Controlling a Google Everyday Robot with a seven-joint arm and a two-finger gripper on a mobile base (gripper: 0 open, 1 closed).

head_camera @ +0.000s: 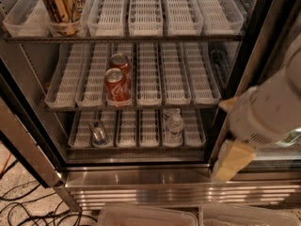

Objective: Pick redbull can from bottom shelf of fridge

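The redbull can point(99, 132) stands upright in a left lane of the bottom shelf point(141, 142) of the fridge point(33, 140), its silver top facing me. The fridge door is open. My gripper point(231, 158), cream-coloured at the end of a bulky white arm point(270, 109), hangs at the right in front of the fridge's dark door post, outside the cabinet. It is level with the bottom shelf and well to the right of the can, and holds nothing that I can see.
A clear plastic bottle point(174, 127) stands on the bottom shelf, right of centre. Two red cola cans point(116, 86) sit on the middle shelf, a gold can point(61, 6) on the top shelf. A steel sill point(141, 179) edges the front. Cables point(19, 201) lie on the floor. Plastic bins point(150, 215) are below.
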